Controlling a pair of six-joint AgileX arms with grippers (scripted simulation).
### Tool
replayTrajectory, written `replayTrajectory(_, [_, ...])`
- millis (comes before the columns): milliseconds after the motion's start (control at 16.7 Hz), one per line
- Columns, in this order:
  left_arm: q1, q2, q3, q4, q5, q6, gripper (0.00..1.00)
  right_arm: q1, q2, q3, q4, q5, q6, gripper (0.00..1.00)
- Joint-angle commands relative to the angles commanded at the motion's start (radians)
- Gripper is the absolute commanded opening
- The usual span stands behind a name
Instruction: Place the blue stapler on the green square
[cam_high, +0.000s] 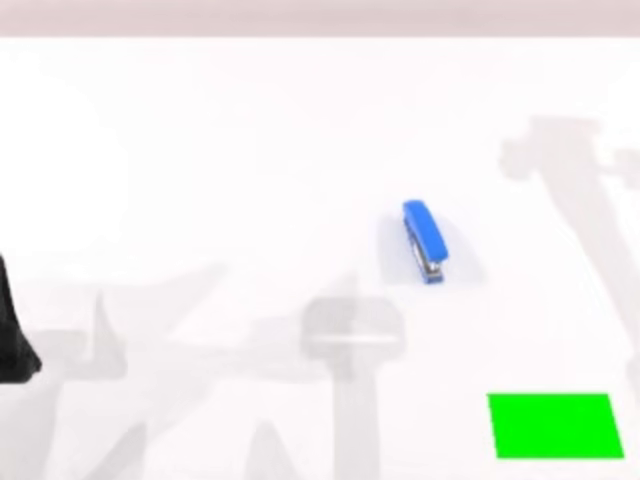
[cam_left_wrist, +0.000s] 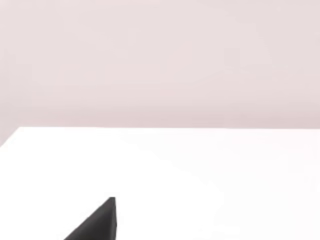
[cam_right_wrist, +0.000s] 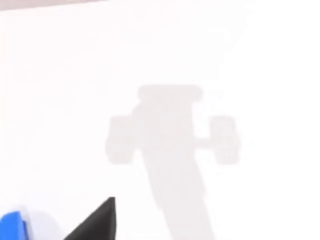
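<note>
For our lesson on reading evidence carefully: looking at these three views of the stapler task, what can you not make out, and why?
- Both grippers: whether open or shut. Each wrist view shows only one dark finger tip, cut by the edge.
- Left arm: top view, a dark sliver at the left edge.
- Right arm: top view, only its shadow shows.
- Small bright blue stapler: right wrist view, cut to one corner.
- Flat bright green square: absent from both wrist views.

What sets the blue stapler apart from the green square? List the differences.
Colour: the blue stapler is bright blue with a grey strip, the green square plain green.
Shape: the stapler is narrow, elongated and raised, casting a shadow; the square is a flat, wider patch.
Place: the stapler lies right of the table's middle, the square at the near right corner, apart from it.
Both rest on the white table, touched by no gripper.
</note>
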Motion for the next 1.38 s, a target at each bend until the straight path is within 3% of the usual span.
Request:
replayTrajectory(240, [0.0, 0.0, 0.0, 0.0, 0.0, 0.0, 1.0, 0.082, 0.366, 0.281, -0.221, -0.023, 0.03, 1.0])
replayTrajectory(480, [0.0, 0.0, 0.0, 0.0, 0.0, 0.0, 1.0, 0.17, 0.662, 0.483, -0.375, -0.079, 0.052, 1.0])
replayTrajectory(960, [0.0, 0.0, 0.0, 0.0, 0.0, 0.0, 1.0, 0.302, 0.986, 0.734, -0.506, -0.193, 0.065, 1.0])
replayTrajectory(1380, [0.0, 0.0, 0.0, 0.0, 0.0, 0.0, 1.0, 0.307, 1.007, 0.744, -0.51, -0.202, 0.065, 1.0])
